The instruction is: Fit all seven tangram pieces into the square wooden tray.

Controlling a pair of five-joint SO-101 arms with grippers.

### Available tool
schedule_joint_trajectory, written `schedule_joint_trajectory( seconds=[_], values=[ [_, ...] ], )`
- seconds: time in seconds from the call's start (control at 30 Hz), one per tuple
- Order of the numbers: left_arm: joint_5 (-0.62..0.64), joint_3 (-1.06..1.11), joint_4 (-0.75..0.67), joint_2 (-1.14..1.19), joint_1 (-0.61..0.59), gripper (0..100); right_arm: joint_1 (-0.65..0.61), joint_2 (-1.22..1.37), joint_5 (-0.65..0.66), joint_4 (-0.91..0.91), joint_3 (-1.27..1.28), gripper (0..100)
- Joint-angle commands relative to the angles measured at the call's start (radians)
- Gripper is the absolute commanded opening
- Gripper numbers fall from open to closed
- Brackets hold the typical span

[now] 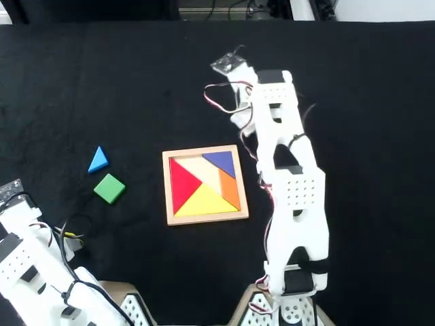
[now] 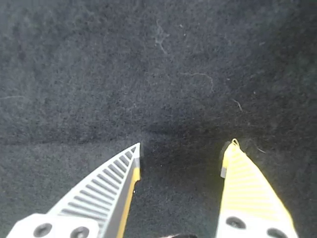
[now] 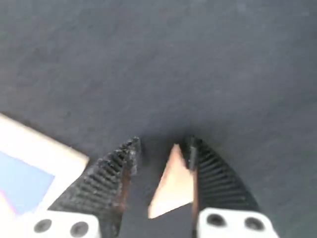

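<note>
The square wooden tray point(image 1: 168, 187) lies mid-table holding red, yellow, orange and blue pieces; a pale patch shows at its far left. A small blue triangle point(image 1: 98, 160) and a green square point(image 1: 109, 188) lie on the cloth left of the tray. My right gripper point(image 3: 161, 144) hovers just past the tray's far right corner point(image 3: 47, 148), open, with a pale wooden triangle point(image 3: 172, 186) between its fingers, against one finger and clear of the other. My left gripper point(image 2: 185, 145) is open over bare black cloth, nothing between its fingers.
Black cloth covers the whole table. The right arm point(image 1: 292, 197) stretches along the tray's right side. The left arm point(image 1: 27, 261) sits folded at the near left corner, close to the green square.
</note>
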Motion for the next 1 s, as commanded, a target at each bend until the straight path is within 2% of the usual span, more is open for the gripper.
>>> schedule_joint_trajectory(
  seconds=[0.0,0.3,0.47,0.77,0.97],
  values=[
    [-0.005,-0.005,-0.015,-0.009,0.010,27,-0.032,-0.028,0.003,0.155,-0.064,13.8],
    [-0.005,-0.005,-0.017,-0.009,0.007,27,-0.034,-0.061,-0.005,0.345,-0.061,13.6],
    [-0.006,-0.005,-0.017,-0.009,0.007,27,-0.023,-0.108,-0.006,0.351,0.081,13.5],
    [-0.006,-0.005,-0.017,-0.009,0.008,27,0.043,-0.489,0.002,0.325,0.447,13.4],
    [-0.006,-0.005,-0.017,-0.009,0.008,27,0.031,-0.679,-0.005,0.140,0.685,13.4]
  ],
)
